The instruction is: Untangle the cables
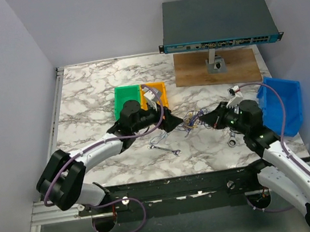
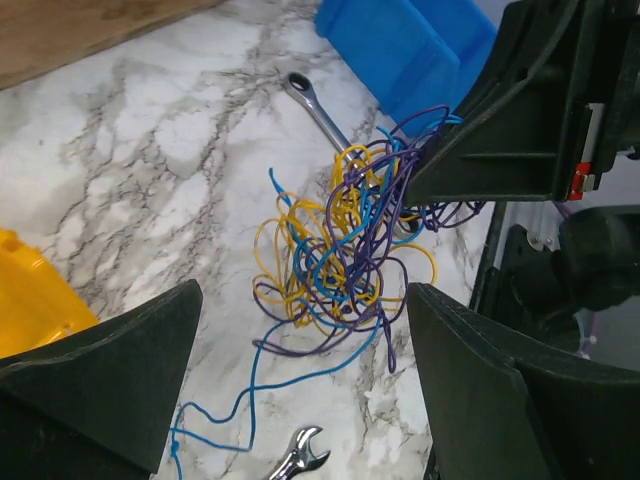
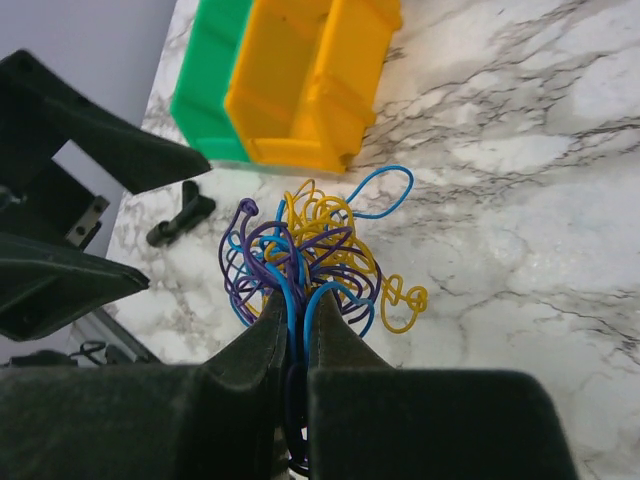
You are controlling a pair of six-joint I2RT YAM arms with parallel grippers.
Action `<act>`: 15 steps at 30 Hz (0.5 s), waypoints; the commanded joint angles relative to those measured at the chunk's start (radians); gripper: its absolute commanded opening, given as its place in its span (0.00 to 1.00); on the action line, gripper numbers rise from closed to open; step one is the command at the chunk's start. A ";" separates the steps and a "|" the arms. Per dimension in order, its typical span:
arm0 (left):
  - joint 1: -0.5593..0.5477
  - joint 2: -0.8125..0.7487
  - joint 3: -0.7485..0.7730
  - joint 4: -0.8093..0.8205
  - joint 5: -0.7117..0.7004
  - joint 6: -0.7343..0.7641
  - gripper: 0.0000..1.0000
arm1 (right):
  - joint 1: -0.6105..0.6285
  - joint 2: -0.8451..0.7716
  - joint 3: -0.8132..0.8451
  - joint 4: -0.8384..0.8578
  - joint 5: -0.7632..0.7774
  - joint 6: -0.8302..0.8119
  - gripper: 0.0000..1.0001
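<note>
Right claw [image 3: 300,305] pinched nearly closed on blue and purple strands of the cables [image 3: 300,240], the strands running down between its two fingers. Left claw [image 2: 305,290] spread wide, gripping nothing, one finger on each side of the bunch and clear of the main knot.

Cables in a loose knot of blue, purple and yellow loops held up above the marbled desk [image 1: 95,101], between the two claws near the middle. One blue strand trailing out of the knot toward the near edge. Small steel wrench [image 2: 300,455] flat on the desk just beside that trailing strand. Second wrench [image 2: 318,108] beyond the knot, near the blue bin [image 2: 410,40]. Green bin [image 3: 205,80] and yellow bin [image 3: 310,70] side by side, touching, close behind the knot.

Grey network switch [image 1: 216,18] raised on a stand over a wooden board [image 1: 195,74] at the far side, lettering along its port row too small to read. Red-and-white tag [image 2: 580,165] on the right claw's body, likewise unreadable.
</note>
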 commanded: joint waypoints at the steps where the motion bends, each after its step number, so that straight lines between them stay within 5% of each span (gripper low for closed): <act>1: -0.002 0.089 0.075 0.028 0.223 0.003 0.83 | 0.000 0.031 -0.004 0.114 -0.171 -0.020 0.01; 10: -0.042 0.300 0.286 -0.197 0.318 0.007 0.72 | 0.000 0.058 -0.012 0.183 -0.183 0.017 0.01; 11: -0.046 0.309 0.287 -0.179 0.338 -0.004 0.62 | 0.000 0.057 -0.014 0.187 -0.189 0.019 0.01; 14: -0.046 0.304 0.277 -0.156 0.329 -0.024 0.01 | -0.001 0.046 -0.012 0.154 -0.132 0.022 0.05; 15: -0.040 0.286 0.258 -0.148 0.294 -0.025 0.00 | 0.000 0.040 -0.007 0.110 -0.074 0.023 0.07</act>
